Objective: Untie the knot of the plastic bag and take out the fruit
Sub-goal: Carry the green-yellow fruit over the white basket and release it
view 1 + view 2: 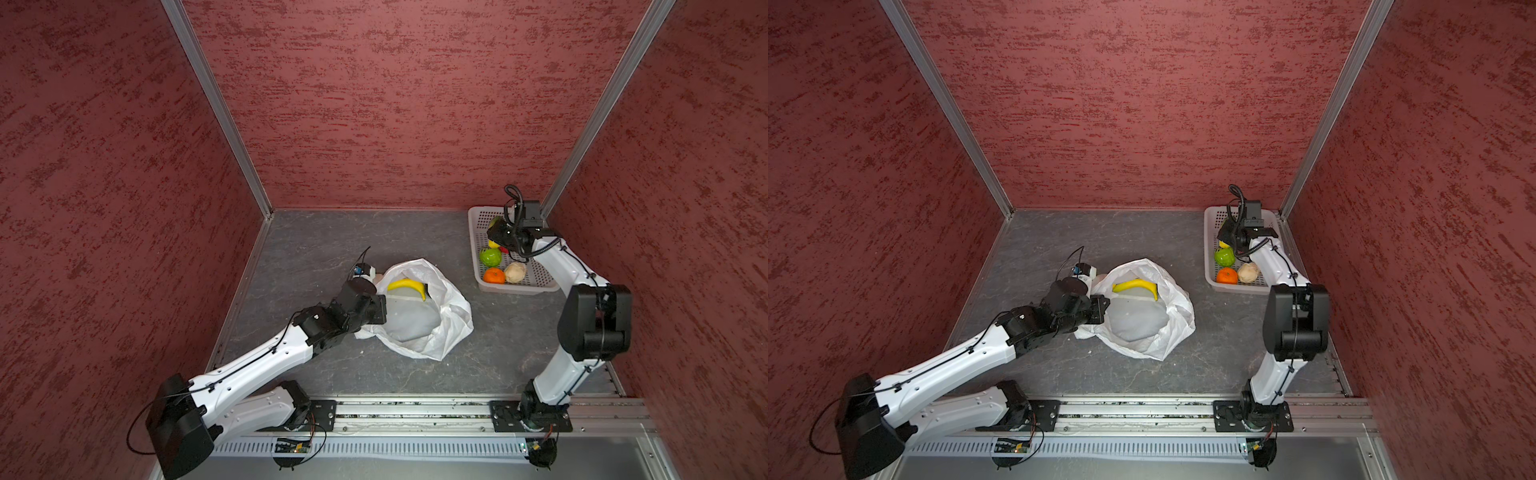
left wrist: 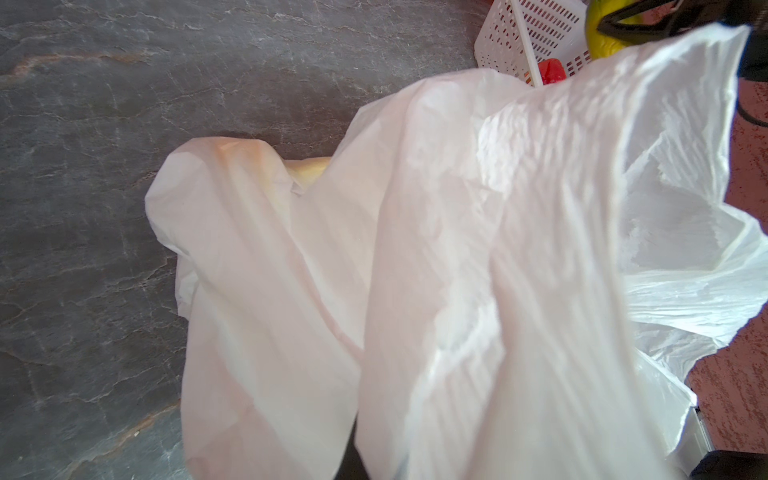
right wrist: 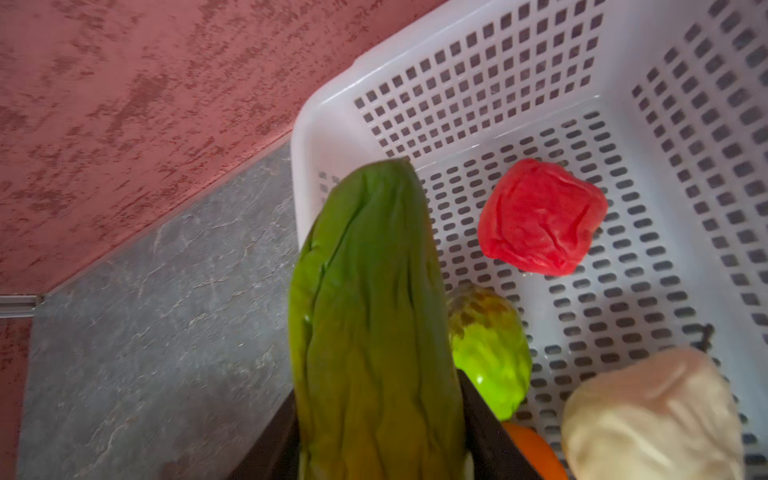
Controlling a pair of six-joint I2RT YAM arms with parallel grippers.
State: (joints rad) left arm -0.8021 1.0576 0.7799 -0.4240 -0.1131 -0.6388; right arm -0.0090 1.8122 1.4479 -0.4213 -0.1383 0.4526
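1. Holding the plastic bag (image 1: 444,328) by its rim, my left jaws are pinched together on the thin plastic, so its mouth gapes wide on the table (image 1: 316,249).
2. No knot shows anywhere, so I judge the untying done.
3. My right jaws are clamped on a green oblong fruit (image 3: 374,311) over the white basket (image 3: 328,124), not yet released.
4. Already in the basket: green apple (image 1: 491,257), orange (image 1: 494,275), beige round piece (image 1: 515,272), red berry (image 3: 540,216).
5. Left, as I judge it: drop this piece, then fetch the banana (image 1: 407,286), the only fruit I see inside the bag.
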